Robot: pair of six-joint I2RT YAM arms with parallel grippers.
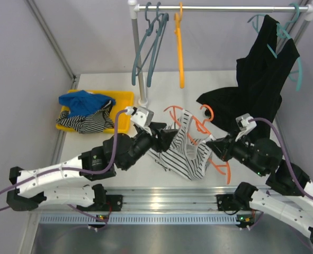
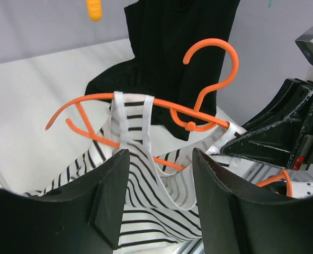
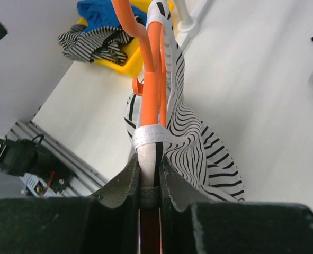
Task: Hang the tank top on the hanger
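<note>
The red-orange hanger hovers over the table centre, with the tank top hanging from it down to the table. My right gripper is shut on one end of the hanger, pinching the white strap looped over it. In the left wrist view the other strap lies over the hanger's arm. My left gripper is open just in front of the striped cloth, which shows beyond the gap; nothing is held. From above, the left gripper sits at the top's left edge and the right gripper at its right.
A yellow tray at the back left holds a blue garment and a bolder striped one. The rack pole stands behind, with teal hangers, a yellow-orange hanger and a large black garment draping onto the table.
</note>
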